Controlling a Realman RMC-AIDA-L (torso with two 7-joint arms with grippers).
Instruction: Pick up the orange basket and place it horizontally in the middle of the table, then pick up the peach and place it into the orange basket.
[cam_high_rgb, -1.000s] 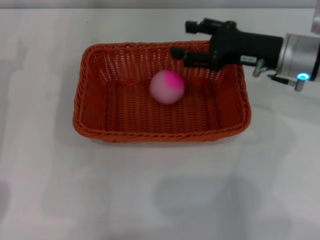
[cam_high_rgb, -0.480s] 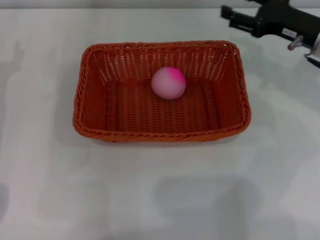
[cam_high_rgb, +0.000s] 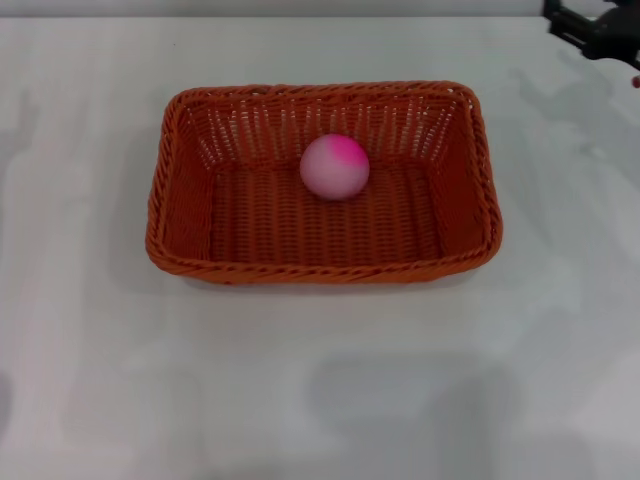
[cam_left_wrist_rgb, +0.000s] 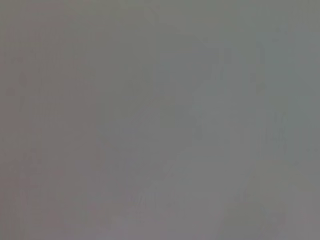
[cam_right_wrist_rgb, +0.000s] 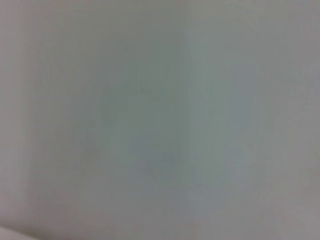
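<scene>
Since a second ago the right gripper (cam_high_rgb: 590, 25) has pulled away from above the orange basket (cam_high_rgb: 322, 266) to the far right corner of the head view, where only a dark tip shows and I cannot tell how far its claw is spread or whether it holds anything. Lying lengthwise mid-table (cam_high_rgb: 300, 400), the basket holds the peach (cam_high_rgb: 335, 167) on its floor near the far wall. Both wrist views show only blank pale surface.
</scene>
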